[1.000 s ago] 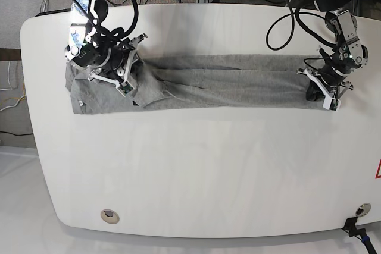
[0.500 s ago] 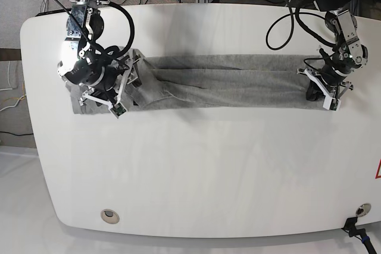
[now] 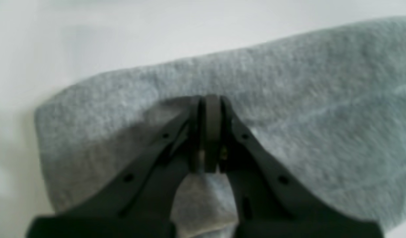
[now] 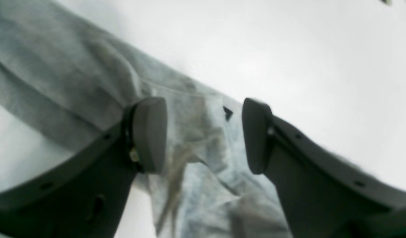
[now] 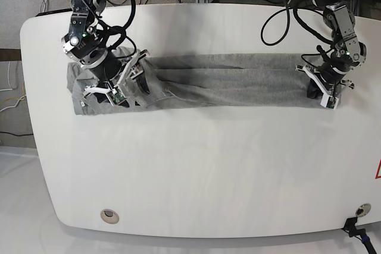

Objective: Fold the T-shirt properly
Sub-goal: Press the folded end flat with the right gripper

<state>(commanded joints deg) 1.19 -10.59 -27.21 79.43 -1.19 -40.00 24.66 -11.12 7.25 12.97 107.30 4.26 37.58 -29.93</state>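
Left wrist view: the left gripper (image 3: 205, 132) had its jaws pressed together on a pinch of grey T-shirt (image 3: 288, 99) cloth; a small tuck of fabric showed below the closed tips. The cloth spread ahead of and to both sides of the gripper, with its rounded end off to the left against the white bench (image 3: 123, 29).

Right wrist view: the right gripper (image 4: 203, 132) stood with jaws spread wide, nothing between them. Wrinkled T-shirt fabric lay directly under the gap and ran away up-left; bare bench lay beyond the right jaw.

Base view: the T-shirt (image 5: 226, 81) lay as a long, narrow band across the bench (image 5: 196, 171), the left gripper (image 5: 324, 92) at one end and the right gripper (image 5: 122, 84) over the bunched, wider end. Judgement: the lengthwise folds looked done; the crosswise folds remained, and the rumpled end under the right gripper needed smoothing first. A round insert (image 5: 109, 215) sat well clear near the bench's front edge; cables trailed behind. Nothing blocked the fold path.
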